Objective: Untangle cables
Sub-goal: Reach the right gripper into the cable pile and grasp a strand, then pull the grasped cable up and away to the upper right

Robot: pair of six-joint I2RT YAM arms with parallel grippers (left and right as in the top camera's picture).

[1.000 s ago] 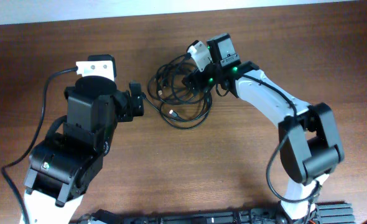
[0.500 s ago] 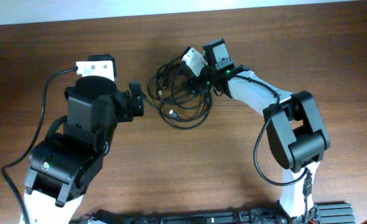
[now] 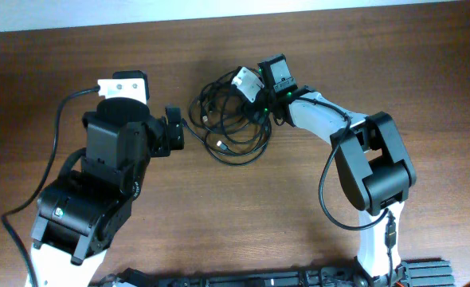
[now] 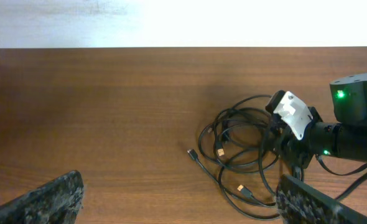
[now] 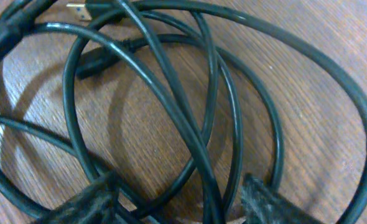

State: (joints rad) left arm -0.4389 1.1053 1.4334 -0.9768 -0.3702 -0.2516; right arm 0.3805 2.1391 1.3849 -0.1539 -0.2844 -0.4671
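Black cables [image 3: 229,121]: one tangled bundle of thin overlapping loops is lying on the brown wooden table [image 3: 410,56], just toward 12 o'clock from its middle in the overhead view. A gold-tipped plug [image 3: 221,147] is poking out at the bundle's 6 o'clock side.

Right gripper [image 3: 255,105]: it is reaching into the bundle's 2 o'clock edge. Its fingers [image 5: 93,200] are standing partly apart and straddling several strands without yet pinching them.

Left gripper [image 3: 174,129]: it is hovering at 9 o'clock of the bundle, just beside it and not touching. Its fingers [image 4: 46,200] are spreading wide and holding nothing.
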